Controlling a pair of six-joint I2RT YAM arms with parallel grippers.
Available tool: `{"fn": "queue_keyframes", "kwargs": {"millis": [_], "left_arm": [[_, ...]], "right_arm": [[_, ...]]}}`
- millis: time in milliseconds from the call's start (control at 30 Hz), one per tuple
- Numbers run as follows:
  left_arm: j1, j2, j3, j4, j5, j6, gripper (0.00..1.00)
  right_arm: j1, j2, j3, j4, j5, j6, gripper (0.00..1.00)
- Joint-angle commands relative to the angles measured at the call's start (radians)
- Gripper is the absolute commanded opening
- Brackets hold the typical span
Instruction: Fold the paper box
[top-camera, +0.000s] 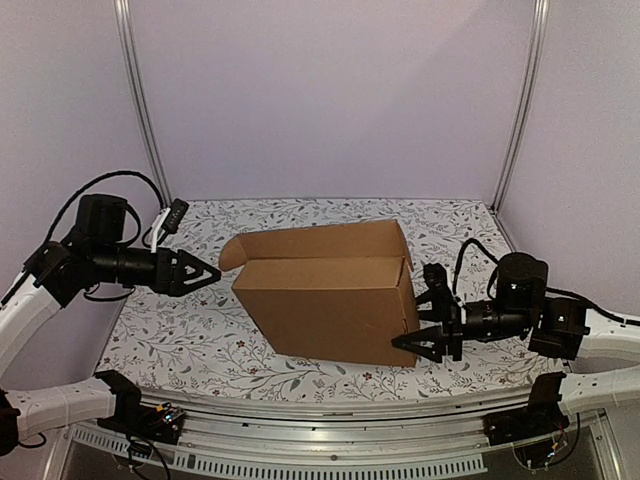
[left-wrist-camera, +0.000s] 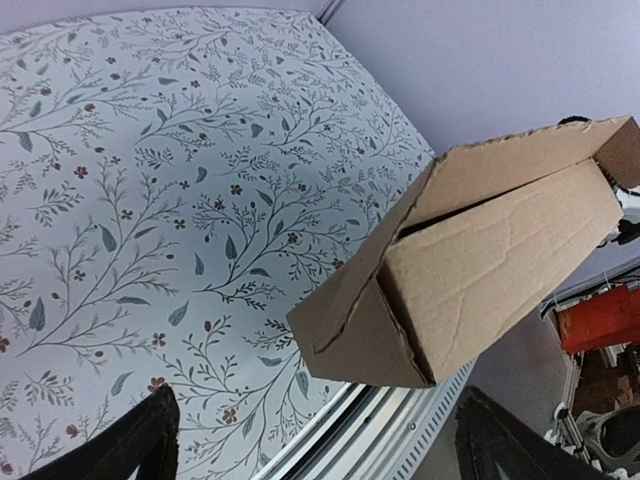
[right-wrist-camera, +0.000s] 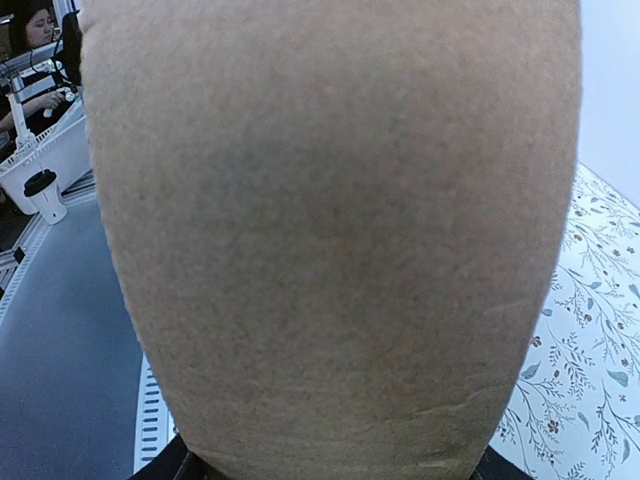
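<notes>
The right gripper holds the paper box (top-camera: 330, 305) above the table, tilted, with its walls already formed. The lid (top-camera: 330, 240) and a rounded flap (top-camera: 232, 252) stand open, so closing and tucking probably remain. The right gripper (top-camera: 425, 325) clasps the box's right end. The left gripper (top-camera: 208, 272), spread wide and empty, hovers beside the flap, nothing between them.

paper box (top-camera: 330, 300): matt brown corrugated cardboard, face rough and fibrous. desk (top-camera: 190, 345) top is a matt, smooth floral-print sheet. frame posts (top-camera: 142, 100): bare satin metal.
</notes>
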Motion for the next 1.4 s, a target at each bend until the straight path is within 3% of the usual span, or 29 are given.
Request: {"fn": "queue_keyframes", "kwargs": {"millis": [0,433,967,1367], "left_arm": [[0.010,0.006,-0.005,0.008,0.086,0.009,0.88],[0.007,0.084,0.068,0.089,0.112,0.021,0.61],[-0.013,0.172,0.147,0.081,0.209,0.028,0.02],[-0.053,0.222,0.231,0.032,0.193,-0.046,0.00]], "right_arm": [[-0.011,-0.042,-0.020,0.064,-0.028,0.058,0.20],[-0.010,-0.044,-0.026,0.064,-0.072,0.089,0.19],[-0.011,-0.032,-0.013,0.037,-0.066,0.059,0.17],[0.035,-0.027,0.002,-0.028,0.062,-0.213,0.02]]}}
